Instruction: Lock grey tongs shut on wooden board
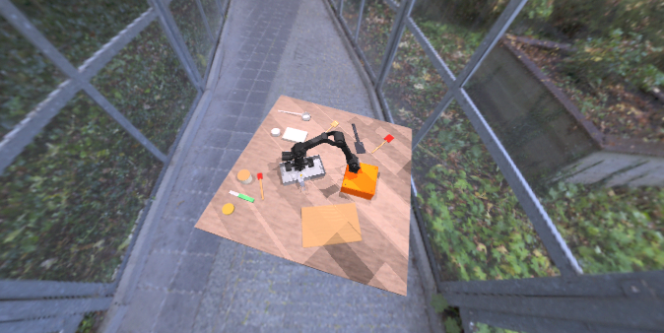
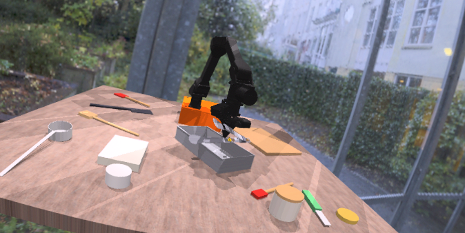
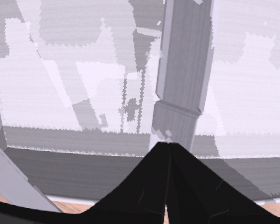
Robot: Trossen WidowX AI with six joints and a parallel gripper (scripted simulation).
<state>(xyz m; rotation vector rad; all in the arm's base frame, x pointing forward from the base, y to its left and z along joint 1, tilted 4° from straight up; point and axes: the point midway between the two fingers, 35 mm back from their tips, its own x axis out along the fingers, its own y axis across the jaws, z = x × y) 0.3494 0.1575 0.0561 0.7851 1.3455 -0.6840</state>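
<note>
- We see the tongs [image 1: 302, 183] [image 2: 243, 138] [image 3: 186, 50] at the tin [image 1: 319, 175] [image 2: 238, 165] [image 3: 81, 170], with one grey arm of theirs crossing above its inside in the wrist view.
- Our hand [image 1: 301, 173] [image 2: 225, 135] [image 3: 165, 152] has its fingers together, with nothing visible between them; we find it low over the tin.
- Its black tips overlap that tongs arm in the wrist view, but we cannot tell whether they touch it.
- We cannot tell whether the lock has caught.
- The board [image 1: 331, 225] [image 2: 276, 143] lies apart from the tin, beyond it in the exterior view, and the tongs are not lying on it.
- Our black arm [image 1: 327, 137] [image 2: 219, 48] stands on an orange box [image 1: 362, 182] [image 2: 193, 117], also beyond the tin there, and bends back over it.
- Left of the tin in the exterior view, we have a white block [image 1: 295, 134] [image 2: 124, 150] with a white tub [image 1: 276, 132] [image 2: 118, 178] near it, and a long-handled pan [image 1: 305, 116] [image 2: 60, 136] farther out on the worktop [image 1: 276, 234] [image 2: 155, 195].
- Nearer the camera than the tin, we see a jar [image 1: 244, 175] [image 2: 286, 208], a green-handled knife [image 1: 246, 198] [image 2: 312, 200] and a yellow disc [image 1: 228, 209] [image 2: 347, 216].
</note>
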